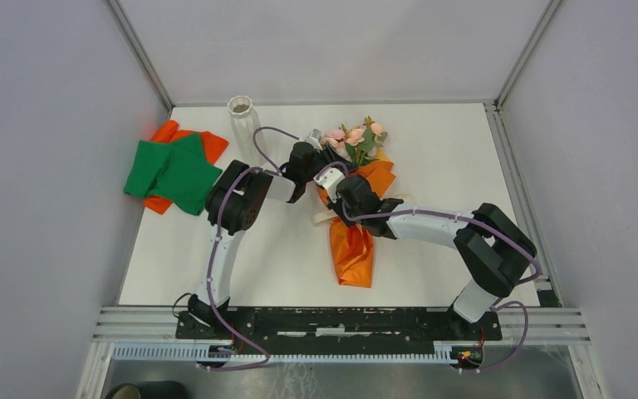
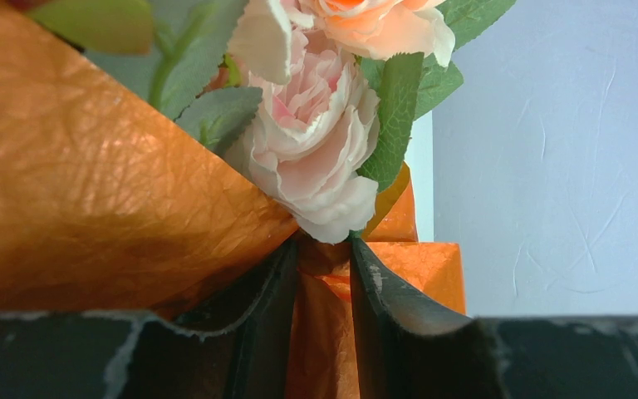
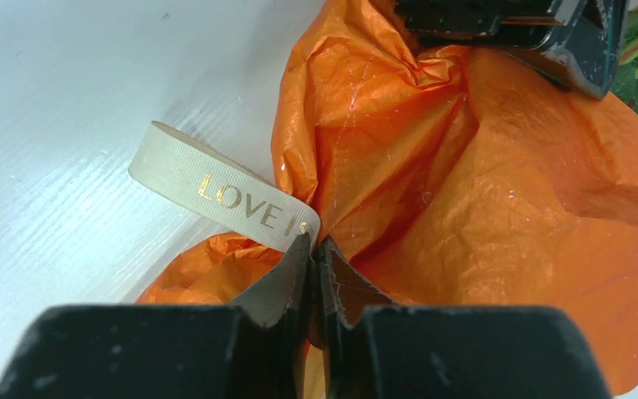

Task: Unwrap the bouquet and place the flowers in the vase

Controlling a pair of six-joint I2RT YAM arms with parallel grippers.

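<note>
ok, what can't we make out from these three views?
- Stems: every view, buried in the orange paper.
- Ribbon wording past LOVE: right wrist, covered by the right end effector.
- Inside of the vase: top view, too small.
- Peach rose: left wrist, cut off by frame top.

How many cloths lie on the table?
2. The green cloth lies on top of the orange cloth, both at the left edge of the table, left of the vase. Another could be hidden under them.
</note>
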